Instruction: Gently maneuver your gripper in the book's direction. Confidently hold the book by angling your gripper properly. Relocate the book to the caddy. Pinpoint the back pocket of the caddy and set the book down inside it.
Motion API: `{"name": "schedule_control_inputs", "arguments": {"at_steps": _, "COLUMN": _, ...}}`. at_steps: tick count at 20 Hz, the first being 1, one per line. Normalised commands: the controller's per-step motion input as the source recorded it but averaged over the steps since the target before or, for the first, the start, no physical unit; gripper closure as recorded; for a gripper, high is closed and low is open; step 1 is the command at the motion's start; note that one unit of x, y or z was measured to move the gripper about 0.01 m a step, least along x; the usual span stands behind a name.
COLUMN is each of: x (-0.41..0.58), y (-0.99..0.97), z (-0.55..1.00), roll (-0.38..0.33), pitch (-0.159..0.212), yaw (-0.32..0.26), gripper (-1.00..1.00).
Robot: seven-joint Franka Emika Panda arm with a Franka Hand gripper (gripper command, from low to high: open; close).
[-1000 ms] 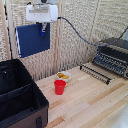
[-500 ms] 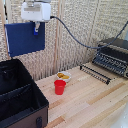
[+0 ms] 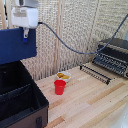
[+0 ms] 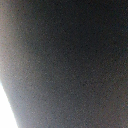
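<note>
The navy-blue book (image 3: 16, 46) hangs upright in the air at the exterior view's left, above the black caddy (image 3: 22, 107). My gripper (image 3: 25, 34), a white block at the arm's end, is shut on the book's top edge. The book's lower edge sits just over the far part of the caddy, where the back pocket (image 3: 10, 70) runs behind a divider. The wrist view is filled by a dark blurred surface (image 4: 65, 60), with a pale patch at one corner.
A small red cup (image 3: 59, 87) stands on the wooden table (image 3: 95, 105) beside a shallow dish (image 3: 63, 76) of yellow food. A black-and-silver toaster oven (image 3: 114, 56) with its pulled-out rack (image 3: 96, 73) stands at the exterior view's right. A slatted screen backs the scene.
My gripper has carried the book toward the exterior view's left and a little lower, so it now hangs over the caddy's far side.
</note>
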Motion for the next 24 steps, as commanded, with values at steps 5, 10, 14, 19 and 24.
{"name": "schedule_control_inputs", "arguments": {"at_steps": 5, "x": 0.000, "y": 0.83, "z": 0.15, "roll": -0.021, "pitch": 0.049, "yaw": -0.073, "gripper": 1.00}}
{"name": "schedule_control_inputs", "arguments": {"at_steps": 10, "x": 0.197, "y": 0.82, "z": 0.01, "roll": -0.047, "pitch": 0.051, "yaw": -0.033, "gripper": 1.00}}
{"name": "schedule_control_inputs", "arguments": {"at_steps": 14, "x": 0.464, "y": 0.40, "z": -0.02, "roll": -0.002, "pitch": 0.031, "yaw": 0.024, "gripper": 1.00}}
{"name": "schedule_control_inputs", "arguments": {"at_steps": 19, "x": 0.564, "y": -0.01, "z": 0.00, "roll": 0.000, "pitch": 0.000, "yaw": 0.062, "gripper": 1.00}}
{"name": "schedule_control_inputs", "arguments": {"at_steps": 24, "x": 0.497, "y": -0.16, "z": 0.14, "roll": 0.000, "pitch": 0.027, "yaw": 0.011, "gripper": 1.00}}
